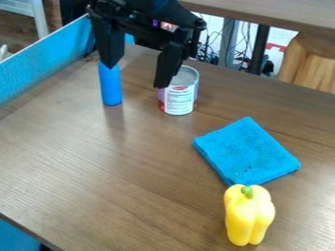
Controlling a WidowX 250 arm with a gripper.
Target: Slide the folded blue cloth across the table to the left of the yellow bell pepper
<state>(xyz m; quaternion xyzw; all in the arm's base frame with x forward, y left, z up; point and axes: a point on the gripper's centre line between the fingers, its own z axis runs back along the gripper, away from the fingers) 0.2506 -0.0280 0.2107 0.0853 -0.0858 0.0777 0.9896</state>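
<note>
Wood-grained table (pixel 131 181): gripper (pixel 136 76) hangs tips-down over the far part, fingers spread apart. Nearest the tips, blue cylinder (pixel 110 88) and can (pixel 180 100) stand upright, long axes vertical; beyond, folded blue cloth (pixel 247 151), then yellow pepper (pixel 250 216), stem toward cloth

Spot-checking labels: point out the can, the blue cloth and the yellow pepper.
Can (pixel 179 101): camera view, on its side label.
Blue cloth (pixel 247 152): camera view, middle of its top face.
Yellow pepper (pixel 249 216): camera view, middle of its body.
</note>
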